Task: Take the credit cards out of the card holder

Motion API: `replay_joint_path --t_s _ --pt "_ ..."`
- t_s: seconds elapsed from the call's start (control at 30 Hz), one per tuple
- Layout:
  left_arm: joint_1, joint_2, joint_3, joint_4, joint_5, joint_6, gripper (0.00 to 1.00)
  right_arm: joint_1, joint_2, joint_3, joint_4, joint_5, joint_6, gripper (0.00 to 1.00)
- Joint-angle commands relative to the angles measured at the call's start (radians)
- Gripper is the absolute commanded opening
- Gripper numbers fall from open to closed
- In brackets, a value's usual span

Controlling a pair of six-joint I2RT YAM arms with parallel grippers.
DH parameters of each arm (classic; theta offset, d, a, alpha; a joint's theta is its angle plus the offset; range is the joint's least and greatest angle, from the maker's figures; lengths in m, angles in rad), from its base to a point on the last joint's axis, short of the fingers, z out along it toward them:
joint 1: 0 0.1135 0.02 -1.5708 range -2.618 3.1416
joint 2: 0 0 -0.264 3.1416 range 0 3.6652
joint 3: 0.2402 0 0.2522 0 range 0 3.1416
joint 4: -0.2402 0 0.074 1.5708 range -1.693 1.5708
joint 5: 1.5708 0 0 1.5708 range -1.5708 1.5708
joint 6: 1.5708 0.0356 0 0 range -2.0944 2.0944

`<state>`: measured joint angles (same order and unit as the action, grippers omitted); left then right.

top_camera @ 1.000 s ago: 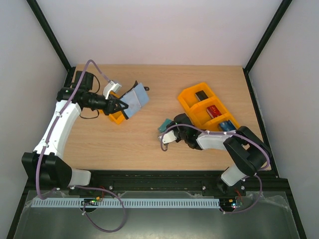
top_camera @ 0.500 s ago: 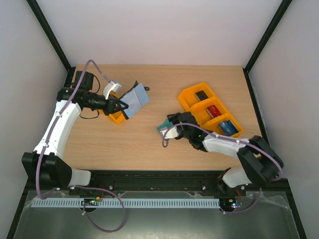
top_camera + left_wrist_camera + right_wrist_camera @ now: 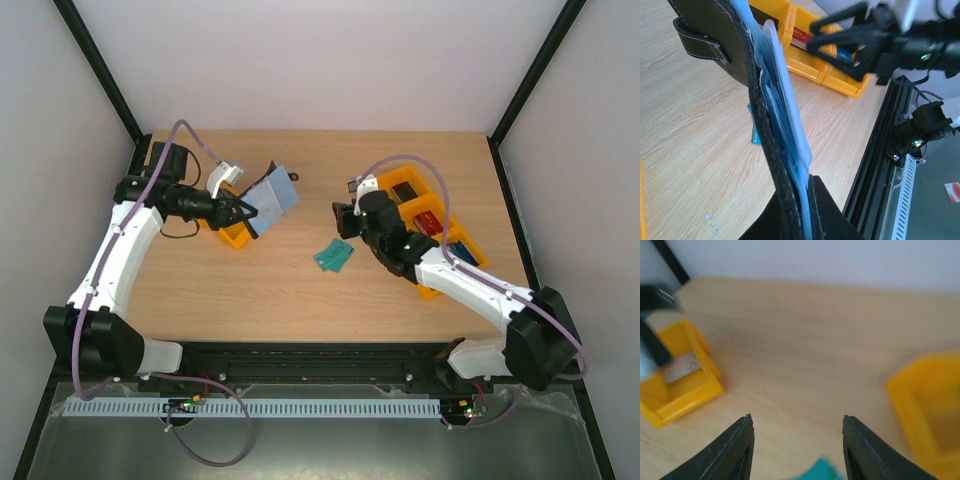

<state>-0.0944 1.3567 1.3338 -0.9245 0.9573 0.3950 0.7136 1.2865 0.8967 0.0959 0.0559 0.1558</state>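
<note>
The right tool [image 3: 797, 420] stands part open with nothing between its fingers. A second ago it was down on the surface [image 3: 250, 290] at the teal cards [image 3: 333, 256]. Now it has let go, lifted and swung back toward the right tray [image 3: 372, 190]. It hangs above bare wood, and its wrist view shows only a teal corner at the bottom edge. The cards lie flat on the surface just left of that tray, clear of both arms. They look like two overlapping, though I cannot be sure of the count.

The left tool [image 3: 235, 212] has not moved. It is clamped tight on the lower edge of the holder [image 3: 272, 198] and keeps it raised and spread open above the small left tray [image 3: 232, 238], with the blue-grey inner face turned toward the right arm.

So the release looks done: these cards are out and set down well apart from the holder. In the left wrist view, pale and blue layers still sit in the holder's fold. Whether any of them is another card I cannot tell. If one is, the right tool, open as it is, is placed to go back across for it. If none is, the task is about finished.
</note>
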Motion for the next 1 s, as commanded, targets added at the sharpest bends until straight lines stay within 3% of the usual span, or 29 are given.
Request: replay_joint_path --t_s 0.0,0.2,0.37,0.53,0.97 --pt "0.002 -0.019 -0.012 0.021 0.012 -0.005 0.02 0.000 0.099 -0.028 -0.275 0.025 0.471 0.42" --pt "0.002 -0.018 -0.017 0.023 0.010 -0.005 0.02 0.000 0.244 -0.080 -0.276 -0.052 0.549 0.17" --pt "0.002 -0.016 -0.017 0.020 0.010 -0.004 0.02 -0.006 0.345 -0.052 -0.298 -0.002 0.528 0.12" --pt "0.002 -0.007 -0.012 0.016 0.013 -0.001 0.02 -0.014 0.432 -0.031 -0.288 -0.065 0.521 0.06" --pt "0.002 0.001 -0.012 0.014 0.007 0.002 0.02 -0.065 0.487 0.029 -0.237 -0.024 0.513 0.04"
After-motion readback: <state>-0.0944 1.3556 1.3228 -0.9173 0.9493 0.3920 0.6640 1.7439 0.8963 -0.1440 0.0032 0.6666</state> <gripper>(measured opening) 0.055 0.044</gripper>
